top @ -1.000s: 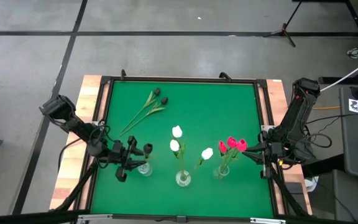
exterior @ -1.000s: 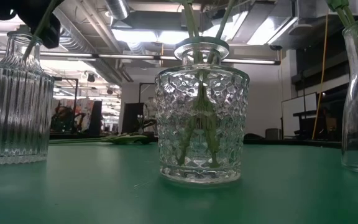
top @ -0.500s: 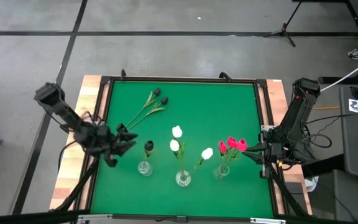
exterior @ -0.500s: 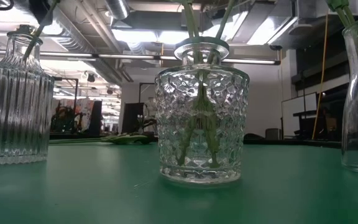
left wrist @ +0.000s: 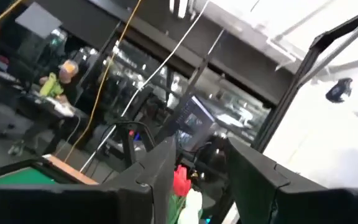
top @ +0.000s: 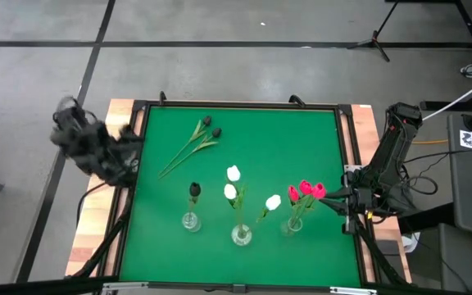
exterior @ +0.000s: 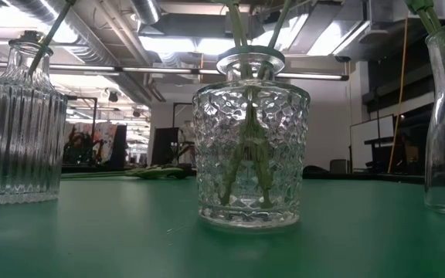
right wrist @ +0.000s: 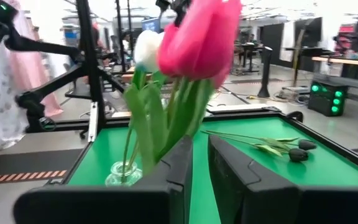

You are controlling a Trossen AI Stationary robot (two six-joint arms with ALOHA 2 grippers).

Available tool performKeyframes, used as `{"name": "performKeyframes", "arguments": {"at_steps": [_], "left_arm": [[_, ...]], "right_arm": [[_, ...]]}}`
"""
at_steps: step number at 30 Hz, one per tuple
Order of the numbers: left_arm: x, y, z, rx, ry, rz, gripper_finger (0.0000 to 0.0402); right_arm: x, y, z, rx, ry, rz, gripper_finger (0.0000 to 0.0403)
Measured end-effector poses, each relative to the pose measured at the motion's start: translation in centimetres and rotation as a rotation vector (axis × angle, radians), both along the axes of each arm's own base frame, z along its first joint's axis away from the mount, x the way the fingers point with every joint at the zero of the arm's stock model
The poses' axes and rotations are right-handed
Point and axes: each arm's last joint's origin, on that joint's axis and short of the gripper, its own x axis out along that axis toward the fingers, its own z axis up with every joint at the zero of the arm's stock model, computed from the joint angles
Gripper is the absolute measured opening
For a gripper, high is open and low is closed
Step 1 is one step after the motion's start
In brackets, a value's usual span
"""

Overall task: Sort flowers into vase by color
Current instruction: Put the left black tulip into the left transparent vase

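Note:
One black tulip (top: 194,190) stands in the ribbed glass vase (top: 191,220), its stem (exterior: 52,35) leaning on the neck. White tulips (top: 232,182) stand in the middle dimpled vase (exterior: 249,139). Red-pink tulips (top: 306,190) fill the right vase (top: 292,224). Two black tulips (top: 197,138) lie flat on the far left of the green mat. My left gripper (top: 125,156) is open and empty, blurred, over the table's left edge. My right gripper (top: 328,199) is nearly shut and empty, level, just right of the red-pink tulips (right wrist: 197,37).
A black raised frame (top: 236,105) borders the green mat (top: 277,139), with wooden table edges outside it. The three vases stand in a row near the near edge. Open green mat lies toward the far right. A cluttered room shows beyond the table.
My left gripper has drawn back from the ribbed vase, up and toward the table's left edge, moving fast and leaving the low view. The black tulip it was beside stays standing in that vase. My right arm has kept still.

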Motion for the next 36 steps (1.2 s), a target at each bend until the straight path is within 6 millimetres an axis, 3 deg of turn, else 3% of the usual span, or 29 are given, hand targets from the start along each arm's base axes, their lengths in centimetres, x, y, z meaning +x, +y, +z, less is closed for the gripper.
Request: {"name": "performKeyframes", "arguments": {"at_steps": [4, 7, 12, 19, 30, 33, 36], "left_arm": [[-1.6, 2.0, 4.4, 0.000, 0.127, 0.059, 0.0126], [-2.1, 3.0, 5.5, 0.007, 0.295, 0.255, 0.0116], [-2.6, 3.7, 4.9, -0.018, 0.402, 0.563, 0.0097], [-2.7, 4.1, 2.7, 0.019, 0.439, 0.663, 0.0082], [-2.5, 4.1, -0.1, -0.236, 0.630, 0.256, 0.0097], [-2.0, 3.7, 0.7, -0.266, 0.596, 0.134, 0.0097], [-1.1, 3.1, 3.0, -0.216, 0.436, -0.019, 0.0097]], "right_arm": [[-0.1, -0.3, 0.3, 0.034, -0.002, -0.063, 0.0051], [-0.2, -0.8, 0.9, 0.039, -0.002, -0.114, 0.0051], [-0.5, -1.6, 1.4, 0.015, 0.001, -0.136, 0.0051], [-0.8, -2.4, 2.1, 0.041, -0.010, -0.137, 0.0051], [-0.9, -2.9, 2.3, -0.047, 0.019, -0.182, 0.0051], [-0.9, -3.0, 2.3, -0.057, 0.020, -0.181, 0.0051], [-1.0, -3.0, 2.3, -0.059, 0.020, -0.182, 0.0051]]}}
